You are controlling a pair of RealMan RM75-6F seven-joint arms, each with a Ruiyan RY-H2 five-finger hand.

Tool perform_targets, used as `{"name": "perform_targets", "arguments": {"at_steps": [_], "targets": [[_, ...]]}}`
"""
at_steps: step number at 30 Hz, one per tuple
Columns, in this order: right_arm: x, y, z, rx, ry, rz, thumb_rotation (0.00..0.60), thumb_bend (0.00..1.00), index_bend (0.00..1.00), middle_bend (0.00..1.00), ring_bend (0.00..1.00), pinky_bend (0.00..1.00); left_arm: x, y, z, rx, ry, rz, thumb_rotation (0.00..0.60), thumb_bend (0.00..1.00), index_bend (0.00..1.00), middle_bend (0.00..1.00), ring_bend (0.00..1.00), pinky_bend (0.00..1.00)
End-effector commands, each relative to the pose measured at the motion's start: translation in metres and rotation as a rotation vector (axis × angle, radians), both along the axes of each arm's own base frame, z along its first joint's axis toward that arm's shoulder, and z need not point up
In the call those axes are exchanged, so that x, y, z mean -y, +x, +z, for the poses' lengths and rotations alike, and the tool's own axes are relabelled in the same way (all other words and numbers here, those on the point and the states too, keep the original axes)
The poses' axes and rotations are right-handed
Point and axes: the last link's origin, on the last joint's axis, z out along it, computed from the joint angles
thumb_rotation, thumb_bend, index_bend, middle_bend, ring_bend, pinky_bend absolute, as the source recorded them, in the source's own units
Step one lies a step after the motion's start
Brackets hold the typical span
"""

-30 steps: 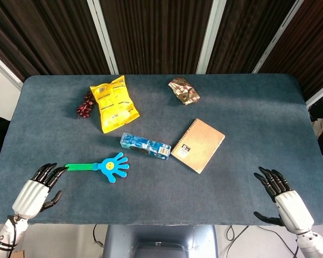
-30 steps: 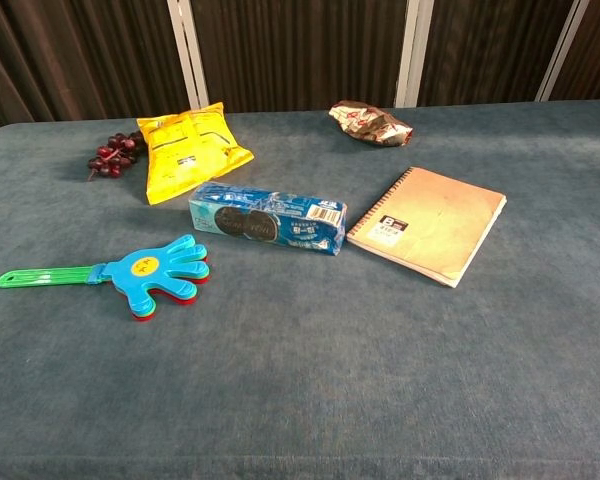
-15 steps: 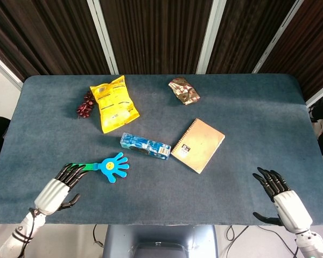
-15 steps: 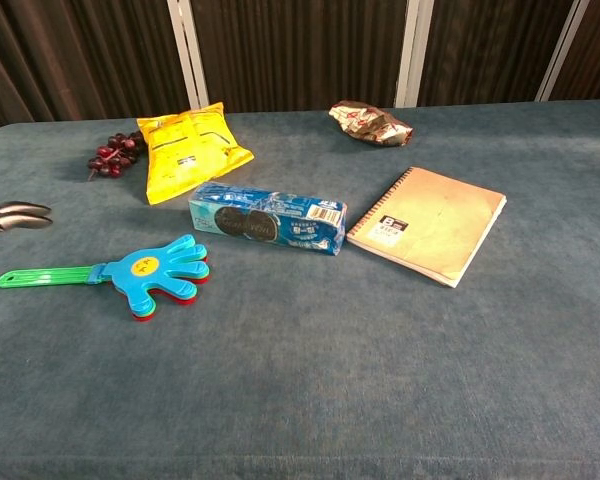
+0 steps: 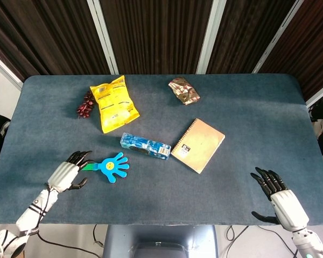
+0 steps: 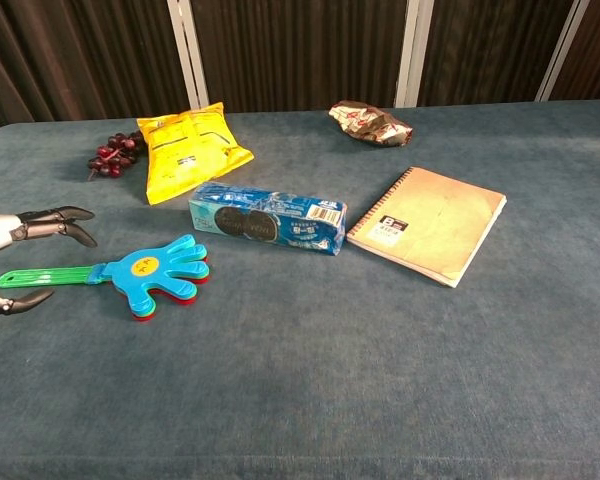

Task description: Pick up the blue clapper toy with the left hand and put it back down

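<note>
The blue clapper toy [image 5: 112,166] [image 6: 155,268], a hand-shaped head on a green handle [image 6: 50,275], lies flat on the table's near left. My left hand [image 5: 68,171] [image 6: 20,245] hovers over the handle's end, fingers spread above it and thumb below, holding nothing. In the head view the hand hides most of the handle. My right hand [image 5: 277,197] is open at the near right edge, well away from the toy; the chest view does not show it.
A blue cookie pack [image 5: 145,146] lies just right of the clapper, a tan spiral notebook [image 5: 198,145] to the right of it. A yellow snack bag [image 5: 115,103], dark grapes [image 5: 85,105] and a crumpled wrapper [image 5: 183,91] sit toward the far side of the blue table [image 5: 242,113].
My left hand has moved forward and rightward from the table's near left corner until it covers the clapper's green handle. The clapper has not moved; the right hand has barely shifted.
</note>
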Motion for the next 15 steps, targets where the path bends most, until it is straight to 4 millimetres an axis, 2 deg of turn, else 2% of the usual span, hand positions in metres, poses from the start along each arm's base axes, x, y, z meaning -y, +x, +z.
{"name": "perform_targets", "arguments": {"at_steps": [1,9,15], "targets": [[0.0,0.0,0.0,0.001,-0.002,0.0,0.6,0.21,0.0,0.0,0.0,0.0,-0.006,0.0,-0.004,0.017,-0.013,0.018,0.6,0.4,0.24,0.0,0.0,0.0],[0.001,0.0,0.003,0.008,-0.007,-0.001,0.6,0.21,0.0,0.0,0.0,0.0,-0.021,0.005,-0.015,-0.012,-0.024,0.01,0.6,0.38,0.27,0.0,0.0,0.0],[0.002,0.0,0.002,0.0,-0.004,-0.008,0.6,0.21,0.0,0.0,0.0,0.0,-0.026,0.006,-0.019,-0.03,-0.016,0.013,0.6,0.4,0.29,0.01,0.0,0.0]]}}
